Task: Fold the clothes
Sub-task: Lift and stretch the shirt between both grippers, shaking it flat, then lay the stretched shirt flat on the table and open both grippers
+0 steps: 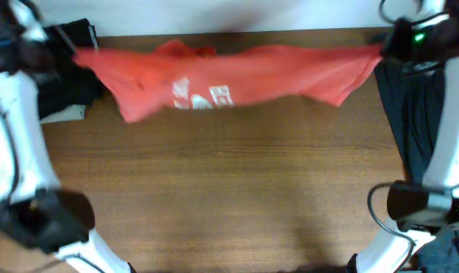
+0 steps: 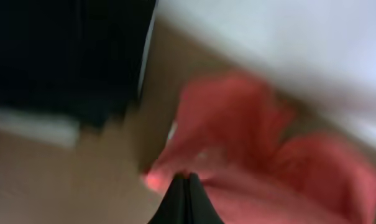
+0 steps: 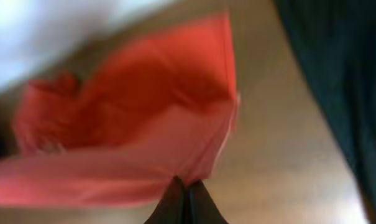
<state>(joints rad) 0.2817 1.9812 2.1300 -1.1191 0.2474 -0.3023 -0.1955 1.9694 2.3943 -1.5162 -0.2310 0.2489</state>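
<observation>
As the T-shirt point(image 1: 237, 76) hangs stretched over the far edge of the surface point(image 1: 229, 189), left hand point(image 1: 68, 49) and right hand point(image 1: 385, 45) each pinched shut on one end, it reads light, limp and sag-prone; corners and seams likely grip best.

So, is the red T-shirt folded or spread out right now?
Spread out, not folded. The T-shirt is stretched wide between the left gripper and right gripper, both shut on its ends, with the white logo showing.
</observation>
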